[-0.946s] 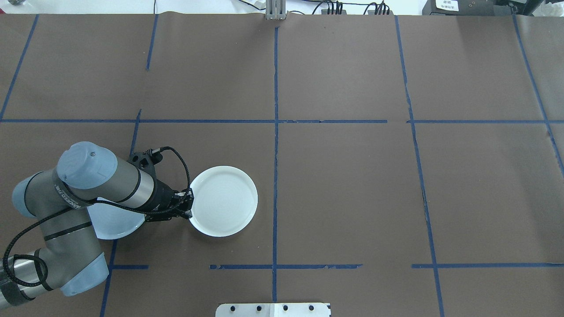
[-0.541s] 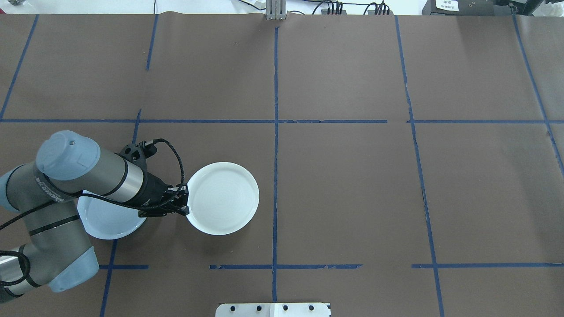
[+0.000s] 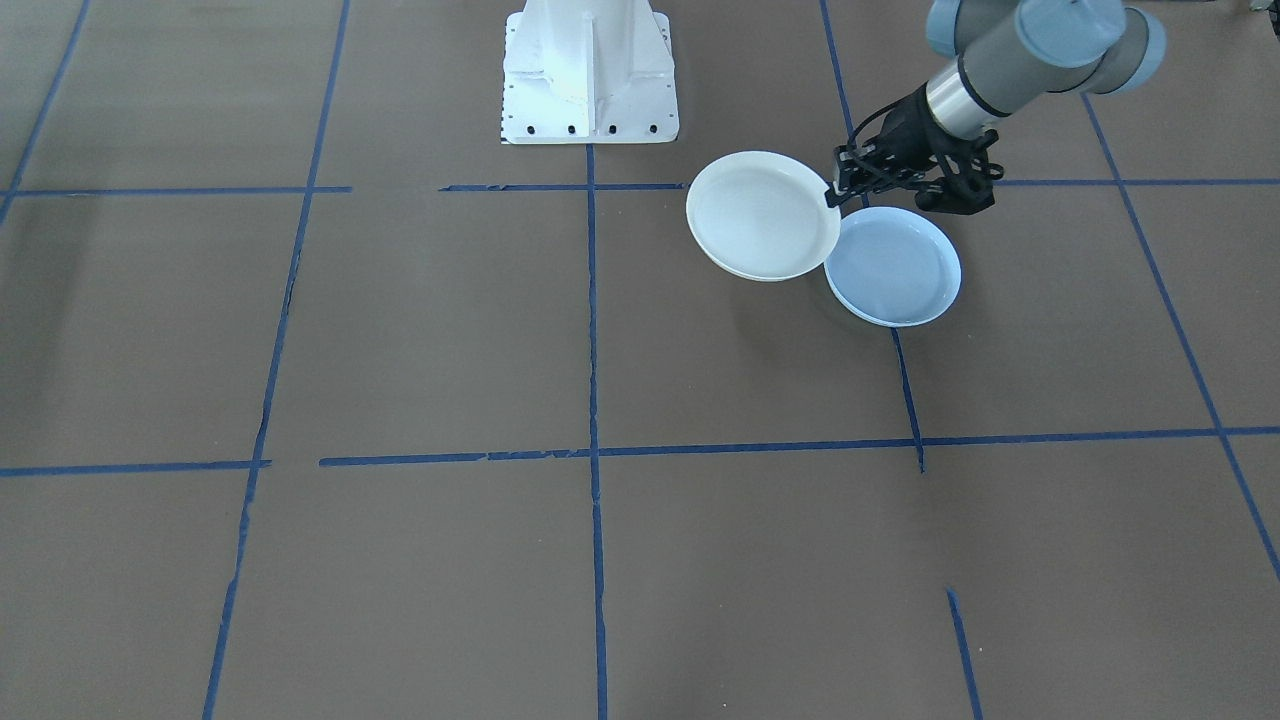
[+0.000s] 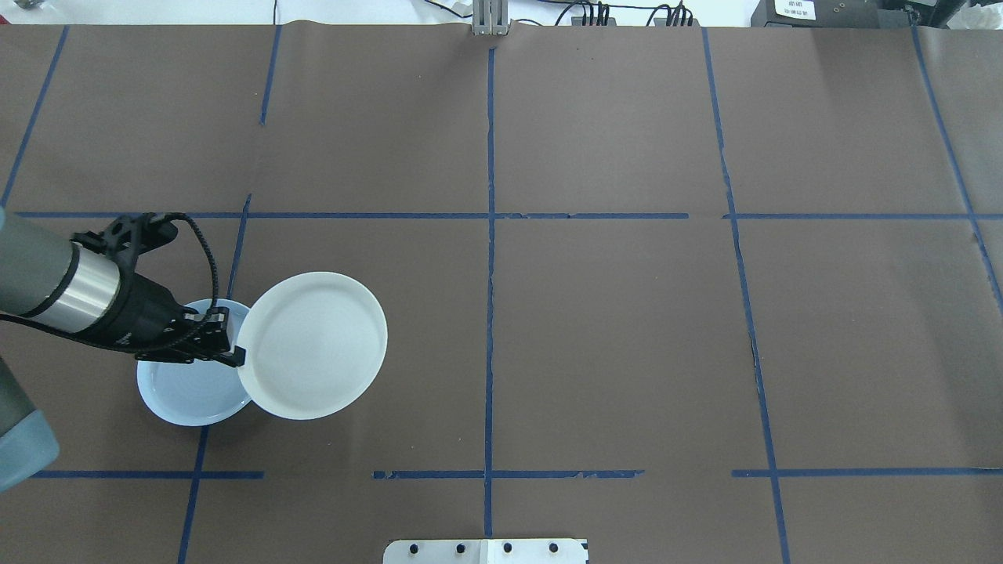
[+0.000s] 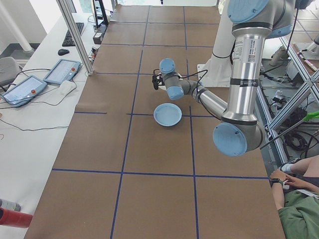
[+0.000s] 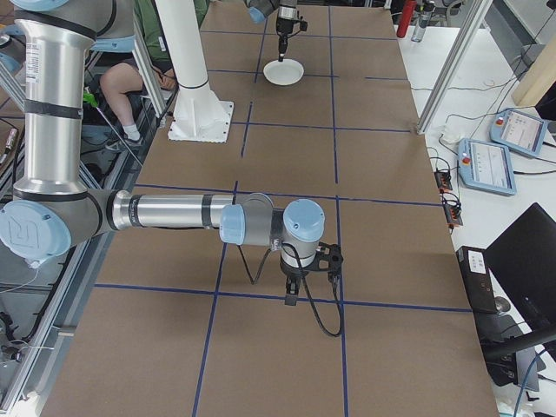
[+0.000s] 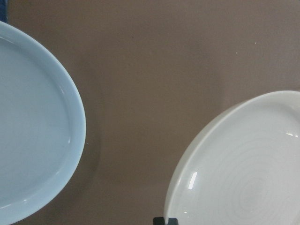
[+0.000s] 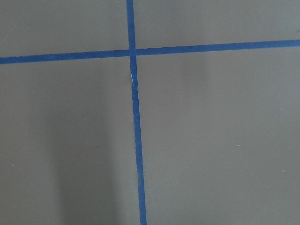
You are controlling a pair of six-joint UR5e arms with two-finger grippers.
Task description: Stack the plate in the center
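1. The left gripper (image 4: 235,356) is clamped on the near-left rim of the ringed plate (image 4: 312,345), holding it lifted off the table (image 4: 611,329).
2. The ringed plate (pale and glossy, with faint concentric circles) hangs tilted and overlaps the right edge of the blue plate (image 4: 188,392) in the overhead view.
3. The blue plate (image 3: 892,266) lies flat on the table, on a blue tape line (image 3: 905,390).
4. The right gripper (image 6: 291,300) shows only in the right side view, pointing down over a tape crossing well away from both plates; whether its fingers are apart or together cannot be told.
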